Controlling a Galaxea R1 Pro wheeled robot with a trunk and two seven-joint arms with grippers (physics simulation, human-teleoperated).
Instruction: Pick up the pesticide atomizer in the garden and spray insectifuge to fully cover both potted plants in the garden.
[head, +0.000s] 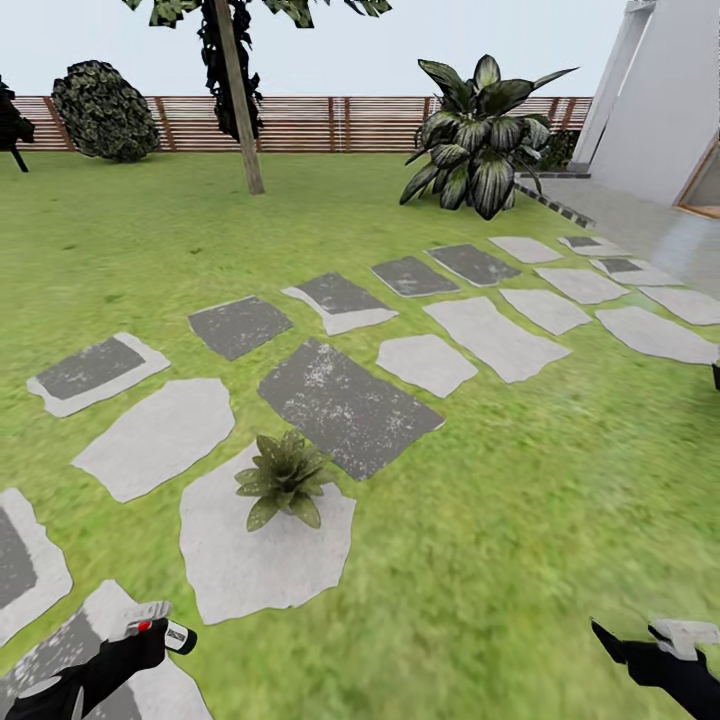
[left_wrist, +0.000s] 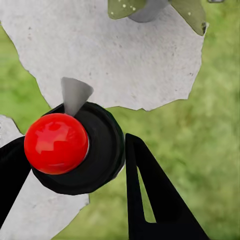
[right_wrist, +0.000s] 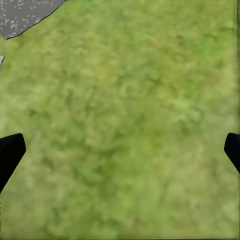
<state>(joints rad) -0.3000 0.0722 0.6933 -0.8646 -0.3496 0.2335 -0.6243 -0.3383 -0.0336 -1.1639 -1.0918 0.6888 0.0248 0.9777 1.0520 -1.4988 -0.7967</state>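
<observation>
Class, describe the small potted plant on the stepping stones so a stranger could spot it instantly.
Follow the stepping-stone path across the lawn to the pale slab nearest the robot. The potted plant sits there: a ground-low rosette of pointed green leaves, far smaller than the dark-leaved shrub by the house.

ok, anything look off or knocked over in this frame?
Nothing stands out. The potted plant sits upright on a pale stepping stone. The left pincer is shut on the spray bottle; the right pincer hangs open over grass.
</observation>
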